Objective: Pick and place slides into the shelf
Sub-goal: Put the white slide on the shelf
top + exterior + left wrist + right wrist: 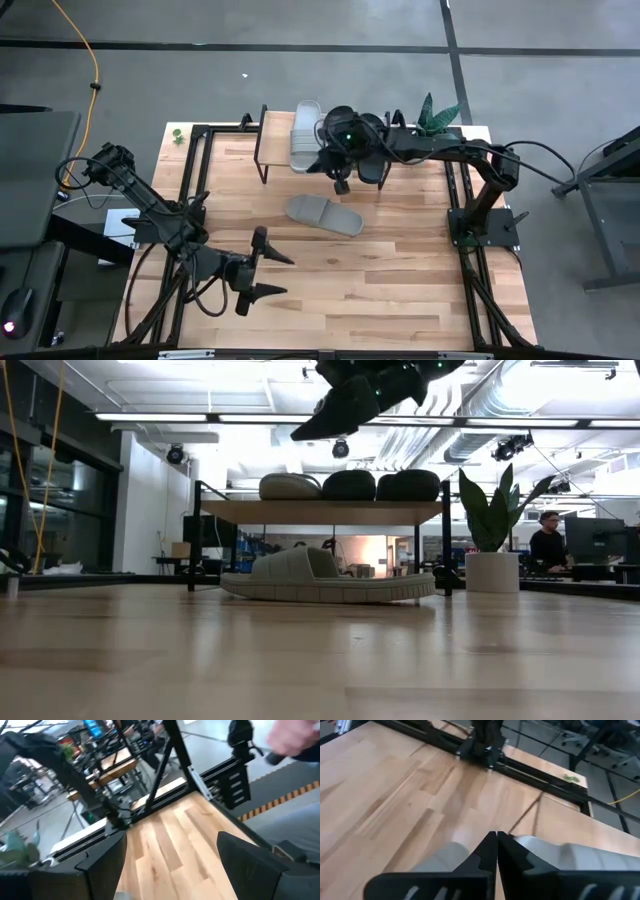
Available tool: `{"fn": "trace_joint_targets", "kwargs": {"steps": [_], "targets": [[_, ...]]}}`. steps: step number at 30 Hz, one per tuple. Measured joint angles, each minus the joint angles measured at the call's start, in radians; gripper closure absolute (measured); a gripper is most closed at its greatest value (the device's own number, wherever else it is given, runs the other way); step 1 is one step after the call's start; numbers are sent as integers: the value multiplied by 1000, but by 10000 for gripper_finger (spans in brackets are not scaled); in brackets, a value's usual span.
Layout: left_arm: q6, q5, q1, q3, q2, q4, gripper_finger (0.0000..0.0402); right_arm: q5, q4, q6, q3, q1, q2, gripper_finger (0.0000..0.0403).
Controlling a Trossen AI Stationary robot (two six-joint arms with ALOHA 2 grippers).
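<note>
**Three slides on the shelf, one on the table**

From above: the shelf point(275, 130) holds a grey slide point(303, 136) and two black slides point(372, 140). Another grey slide point(323, 214) lies on the table point(400, 270). The right gripper point(341, 185), clenched and empty, hangs between them. The left gripper point(272, 274) waits spread near the front.

Low view: the grey slide point(325, 579) sits before the shelf point(320, 510).

Right wrist: fingers point(487, 852) pressed together.

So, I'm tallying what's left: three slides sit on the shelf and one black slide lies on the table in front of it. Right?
Not quite: the slide left on the table is light grey, not black, as the high view shows. The shelf does hold three slides, one grey slide and two black ones.
</note>
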Motion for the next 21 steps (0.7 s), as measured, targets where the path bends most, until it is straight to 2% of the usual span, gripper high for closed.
{"fn": "trace_joint_targets", "kwargs": {"steps": [5,11,16,21], "targets": [[-28,-64,0,0,0,-44,103,103,-23,22,0,78,0,402],[-108,-221,0,0,-2,-177,103,232,-56,97,0,150,-3,402],[-191,-293,0,0,-9,-288,103,228,-80,153,0,189,-3,402],[-288,-303,0,0,-28,-416,103,158,-121,185,0,206,-3,402]]}}
